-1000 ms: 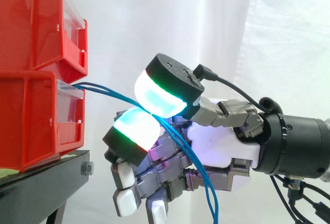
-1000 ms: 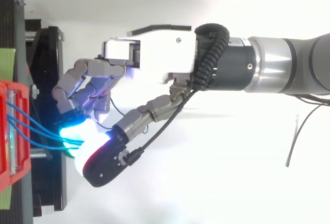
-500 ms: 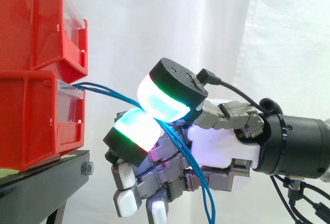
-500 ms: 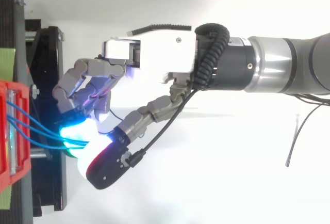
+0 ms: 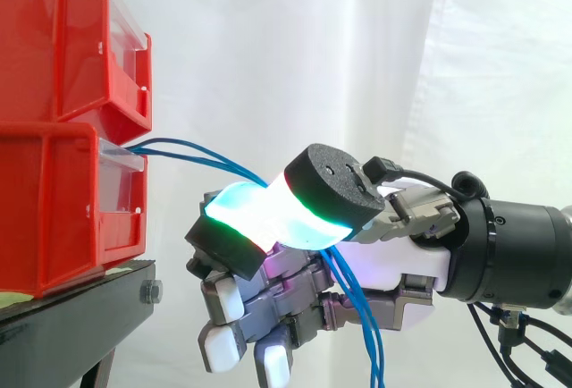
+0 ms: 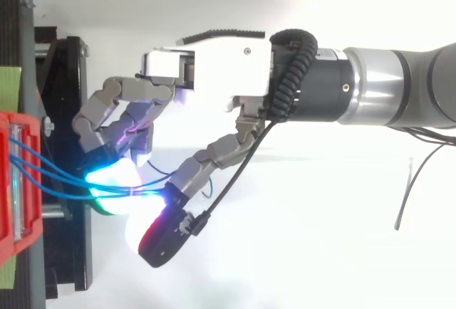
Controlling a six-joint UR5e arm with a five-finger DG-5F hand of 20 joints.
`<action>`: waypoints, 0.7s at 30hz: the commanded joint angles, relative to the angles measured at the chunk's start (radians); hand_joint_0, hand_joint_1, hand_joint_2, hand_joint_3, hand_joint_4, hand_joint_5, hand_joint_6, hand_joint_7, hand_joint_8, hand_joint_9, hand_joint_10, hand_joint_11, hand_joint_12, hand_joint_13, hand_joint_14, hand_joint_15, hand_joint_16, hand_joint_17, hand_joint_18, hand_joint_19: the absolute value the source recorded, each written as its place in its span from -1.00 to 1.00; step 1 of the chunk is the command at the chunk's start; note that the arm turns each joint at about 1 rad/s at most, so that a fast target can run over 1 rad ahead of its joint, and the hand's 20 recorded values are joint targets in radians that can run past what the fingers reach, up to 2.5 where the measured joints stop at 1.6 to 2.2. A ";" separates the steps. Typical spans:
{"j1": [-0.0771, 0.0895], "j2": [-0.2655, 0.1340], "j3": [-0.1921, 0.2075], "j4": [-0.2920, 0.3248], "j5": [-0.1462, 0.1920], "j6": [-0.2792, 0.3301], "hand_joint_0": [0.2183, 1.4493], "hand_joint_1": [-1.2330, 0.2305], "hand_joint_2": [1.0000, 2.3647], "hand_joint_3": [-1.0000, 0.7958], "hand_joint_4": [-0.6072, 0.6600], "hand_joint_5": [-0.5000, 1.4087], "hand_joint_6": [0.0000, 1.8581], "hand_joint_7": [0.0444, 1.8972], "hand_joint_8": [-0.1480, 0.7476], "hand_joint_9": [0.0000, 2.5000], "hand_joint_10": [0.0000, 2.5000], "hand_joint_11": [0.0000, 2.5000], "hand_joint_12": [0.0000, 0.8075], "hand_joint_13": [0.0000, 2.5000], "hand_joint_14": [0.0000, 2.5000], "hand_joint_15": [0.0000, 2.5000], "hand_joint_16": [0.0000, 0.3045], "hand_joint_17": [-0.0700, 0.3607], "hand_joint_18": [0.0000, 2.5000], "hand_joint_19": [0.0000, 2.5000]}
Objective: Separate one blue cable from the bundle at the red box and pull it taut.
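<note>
Fingers tight on blue cables by red box; in side view, slack down past hand.

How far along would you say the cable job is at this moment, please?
Done: the hand is at the blue cables coming out of the lower red bin. In hand: its pads pinch them, and from above several strands meet at the pinch, not one. Left: isolating a single cable and pulling it taut; the strands curve between bin and hand.
</note>
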 commanded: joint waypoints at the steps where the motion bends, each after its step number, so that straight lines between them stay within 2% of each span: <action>1: -0.001 0.000 0.000 0.000 -0.004 0.002 -0.47 -0.65 -1.00 -0.44 0.25 -0.66 -0.01 0.13 0.24 -0.19 -0.98 -0.11 0.00 -0.30 -0.99 -0.56 -0.66 -0.14 -0.26 -0.51; 8: -0.004 0.000 0.000 0.000 -0.005 0.002 -0.54 -0.45 -1.00 -0.44 0.28 -0.66 -0.04 0.07 0.29 -0.19 -0.98 -0.15 0.03 -0.30 -0.98 -0.57 -0.64 -0.11 -0.24 -0.51; 12: -0.003 0.000 0.001 0.003 -0.005 0.003 -0.56 -0.24 -1.00 -0.44 0.29 -0.65 -0.05 0.05 0.31 -0.19 -0.99 -0.16 0.04 -0.29 -0.99 -0.57 -0.64 -0.10 -0.23 -0.51; 19: -0.003 0.000 0.004 0.002 -0.008 0.005 -0.50 -0.10 -1.00 -0.44 0.29 -0.65 -0.08 0.03 0.29 -0.18 -0.99 -0.17 0.00 -0.30 -0.99 -0.57 -0.66 -0.13 -0.25 -0.49; 21: -0.003 0.000 0.003 0.000 -0.008 0.005 -0.40 -0.04 -1.00 -0.44 0.27 -0.64 -0.08 0.06 0.26 -0.18 -0.98 -0.17 -0.04 -0.31 -0.99 -0.57 -0.68 -0.17 -0.27 -0.48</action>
